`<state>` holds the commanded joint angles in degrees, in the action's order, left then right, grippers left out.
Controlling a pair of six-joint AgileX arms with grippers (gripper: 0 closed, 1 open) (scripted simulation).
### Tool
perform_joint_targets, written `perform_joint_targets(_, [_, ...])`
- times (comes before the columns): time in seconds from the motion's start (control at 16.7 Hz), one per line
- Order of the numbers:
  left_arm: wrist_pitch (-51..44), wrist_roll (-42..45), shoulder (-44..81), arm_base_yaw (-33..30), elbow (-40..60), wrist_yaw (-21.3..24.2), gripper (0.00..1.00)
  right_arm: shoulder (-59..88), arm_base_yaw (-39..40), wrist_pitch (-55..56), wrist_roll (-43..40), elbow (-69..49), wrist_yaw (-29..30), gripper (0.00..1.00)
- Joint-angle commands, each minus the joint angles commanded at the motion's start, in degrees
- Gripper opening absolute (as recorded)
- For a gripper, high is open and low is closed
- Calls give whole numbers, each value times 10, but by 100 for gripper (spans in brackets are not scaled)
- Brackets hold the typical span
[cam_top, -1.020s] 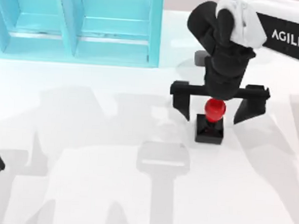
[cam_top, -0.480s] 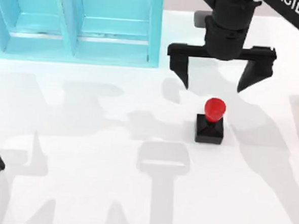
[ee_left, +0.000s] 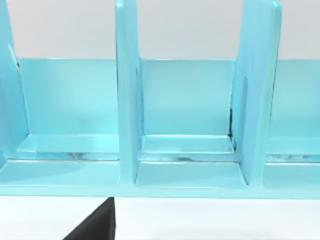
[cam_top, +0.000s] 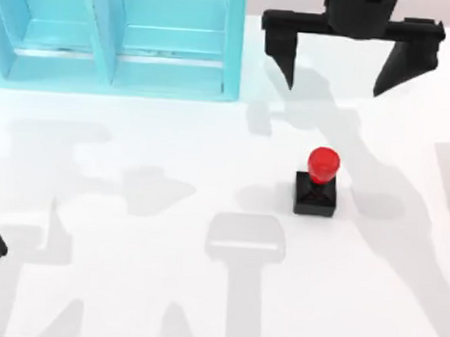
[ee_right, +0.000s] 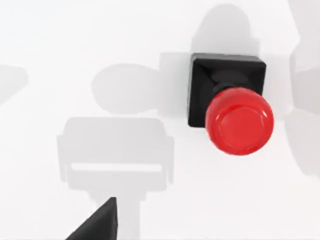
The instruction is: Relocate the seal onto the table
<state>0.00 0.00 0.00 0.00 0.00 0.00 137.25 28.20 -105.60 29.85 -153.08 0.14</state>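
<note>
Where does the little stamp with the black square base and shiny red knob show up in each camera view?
Top view: the black-based, red-knobbed seal stands upright on the white table, right of centre.
Left wrist view: not in it.
Right wrist view: the seal seen from above.
Shared landmark: the wide grey shadow beside it.

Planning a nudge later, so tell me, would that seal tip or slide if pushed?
The seal stands upright on the table; its flat square base probably resists tipping. A push high on the glossy rounded knob might topple it, and fingers could slip there.
</note>
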Motion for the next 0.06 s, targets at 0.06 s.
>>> perform_joint_targets(0.06, [0,0,0,0,0,0,100,0,0,-1,0,-1,0,100])
